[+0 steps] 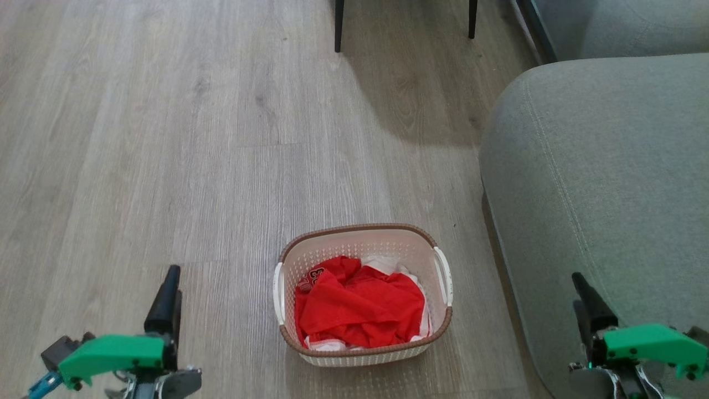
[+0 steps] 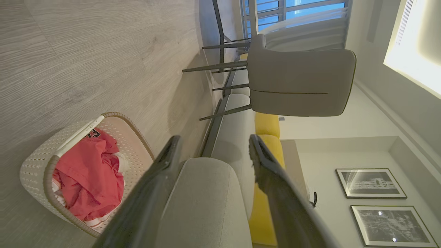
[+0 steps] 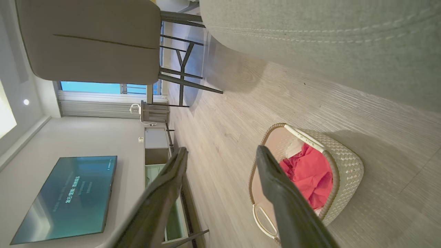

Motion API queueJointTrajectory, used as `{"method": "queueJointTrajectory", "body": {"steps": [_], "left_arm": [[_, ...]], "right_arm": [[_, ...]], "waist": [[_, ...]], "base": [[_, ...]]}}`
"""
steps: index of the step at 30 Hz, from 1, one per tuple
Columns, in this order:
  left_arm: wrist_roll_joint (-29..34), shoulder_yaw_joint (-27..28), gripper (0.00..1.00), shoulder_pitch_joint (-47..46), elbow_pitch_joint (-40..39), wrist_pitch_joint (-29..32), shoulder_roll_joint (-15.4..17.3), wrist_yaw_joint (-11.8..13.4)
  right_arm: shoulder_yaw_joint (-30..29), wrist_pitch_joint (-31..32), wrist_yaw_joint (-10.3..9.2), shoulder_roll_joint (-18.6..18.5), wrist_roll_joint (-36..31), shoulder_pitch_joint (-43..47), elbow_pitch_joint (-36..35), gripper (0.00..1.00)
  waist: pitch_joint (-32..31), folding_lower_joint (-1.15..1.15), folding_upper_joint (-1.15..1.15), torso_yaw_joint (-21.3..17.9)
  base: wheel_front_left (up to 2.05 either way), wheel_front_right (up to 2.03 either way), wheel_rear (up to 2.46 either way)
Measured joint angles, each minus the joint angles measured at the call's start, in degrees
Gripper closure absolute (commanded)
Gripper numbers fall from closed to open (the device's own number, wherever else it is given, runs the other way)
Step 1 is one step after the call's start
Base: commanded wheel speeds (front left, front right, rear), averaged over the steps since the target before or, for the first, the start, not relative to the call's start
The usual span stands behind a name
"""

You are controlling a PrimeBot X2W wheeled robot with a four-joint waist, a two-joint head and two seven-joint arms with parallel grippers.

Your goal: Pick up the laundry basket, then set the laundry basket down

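Note:
The laundry basket (image 1: pixel 354 246) stands on the wood floor just ahead of me, cream-white and perforated with a brown rim and a white handle on each side. Red clothes (image 1: pixel 360 305) over something white lie inside it. My left gripper (image 1: pixel 169 277) hangs at the lower left, well to the left of the basket and apart from it. My right gripper (image 1: pixel 579 280) hangs at the lower right, over the sofa's edge. In the left wrist view the left gripper (image 2: pixel 215 141) is open and empty, with the basket (image 2: pixel 34 165) off to its side. The right gripper (image 3: pixel 222 151) is open too, with the basket (image 3: pixel 344 165) beyond one finger.
A grey sofa (image 1: pixel 598 183) fills the right side, close to the basket's right handle. Dark chair legs (image 1: pixel 338 25) stand at the far edge of the floor. A grey chair (image 2: pixel 299 82) and yellow cushions (image 2: pixel 267 125) lie further back. A TV (image 3: pixel 69 196) hangs on the wall.

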Motion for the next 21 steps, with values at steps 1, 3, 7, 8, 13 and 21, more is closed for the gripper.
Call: {"method": "queueJointTrajectory", "body": {"steps": [1, 3, 7, 8, 13, 21], "left_arm": [[0.9, -0.2, 0.00, 0.0, -0.2, 0.0, 0.0, 0.0], [2.5, -0.9, 0.00, 0.0, -0.8, -0.1, 0.0, 0.4], [5.3, -1.2, 0.00, 0.0, -1.6, -0.6, 0.0, 0.9], [6.3, -1.3, 0.00, 0.0, -1.7, -1.1, 0.0, 1.0], [12.3, -2.5, 0.00, 0.0, -2.8, -1.8, 0.0, 1.4], [20.7, -3.9, 0.00, 0.0, -3.8, -3.1, 0.0, 2.0]], "right_arm": [[0.1, -0.2, 0.00, 0.0, -0.8, 0.0, -0.4, 0.00], [0.2, -0.5, 0.00, 0.0, -2.6, 0.0, -1.0, 0.00], [0.5, -0.9, 0.00, 0.0, -5.3, 0.0, -1.7, 0.00], [0.7, -1.2, 0.00, 0.0, -6.5, 0.0, -2.0, 0.00], [1.4, -1.8, 0.00, 0.0, -10.7, 0.1, -3.0, 0.00], [2.5, -3.2, 0.00, 0.0, -16.8, 0.1, -4.3, 0.00]], "waist": [[0.0, 0.00, 0.00, 0.0], [-0.1, 0.00, 0.00, 0.0], [-0.1, 0.00, 0.00, 0.1], [-0.1, 0.00, 0.00, 0.1], [-0.2, 0.00, 0.00, 0.2], [-0.2, 0.00, 0.00, 0.3]], "base": [[0.00, 0.00, 0.00], [0.00, 0.00, 0.00], [0.00, 0.00, 0.00], [0.00, 0.00, 0.00], [0.00, 0.00, 0.00], [0.00, 0.00, 0.00]]}}
